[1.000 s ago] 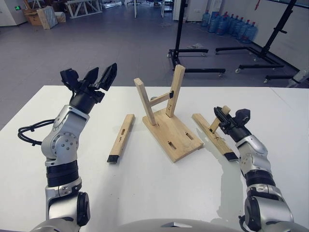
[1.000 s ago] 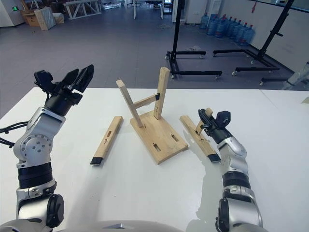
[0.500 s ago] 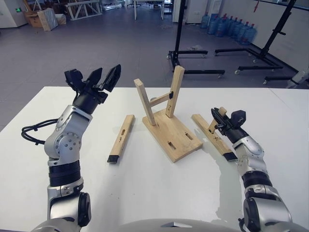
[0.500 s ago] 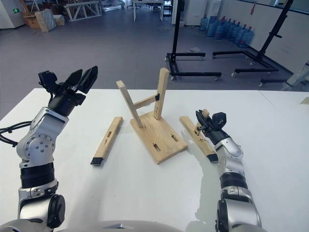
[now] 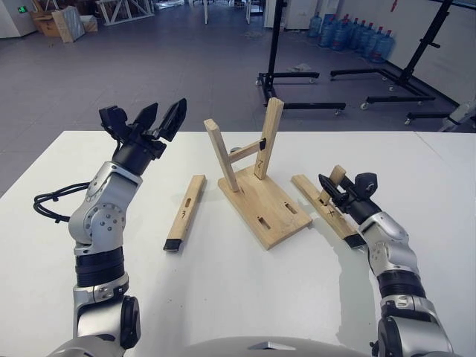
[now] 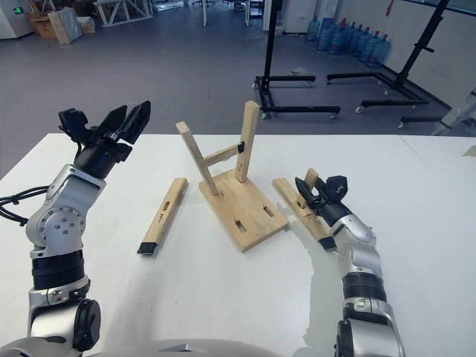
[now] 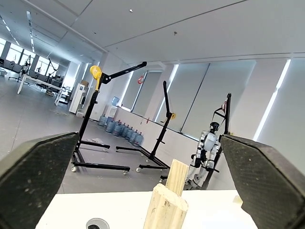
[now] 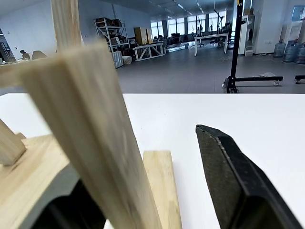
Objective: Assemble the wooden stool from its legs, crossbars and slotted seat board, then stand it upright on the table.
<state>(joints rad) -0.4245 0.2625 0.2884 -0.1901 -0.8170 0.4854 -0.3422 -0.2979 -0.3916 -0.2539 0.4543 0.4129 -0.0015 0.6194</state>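
The slotted seat board (image 5: 274,214) lies flat mid-table with two legs (image 5: 223,156) (image 5: 269,138) standing in it, joined by a crossbar (image 5: 245,153). A loose leg (image 5: 186,211) lies to its left. Another leg (image 5: 315,196) lies to its right, with a short crossbar (image 5: 335,179) sticking up from it at a tilt. My right gripper (image 5: 342,190) is low over that leg, open, its fingers (image 8: 233,176) either side of the short crossbar (image 8: 95,133) with a gap showing. My left gripper (image 5: 152,121) is held high at the table's far left, open and empty, its pads (image 7: 33,176) wide apart.
The white table (image 5: 245,297) has bare room in front and at both sides. A black cable (image 5: 48,204) loops by my left arm. Beyond the far edge are black wheeled stands (image 5: 297,78) and water bottles (image 5: 357,37) on the floor.
My right gripper has edged left toward the seat board, staying around the short crossbar. My left gripper moved a little right. The short crossbar has tipped a little left; the seat board has not moved.
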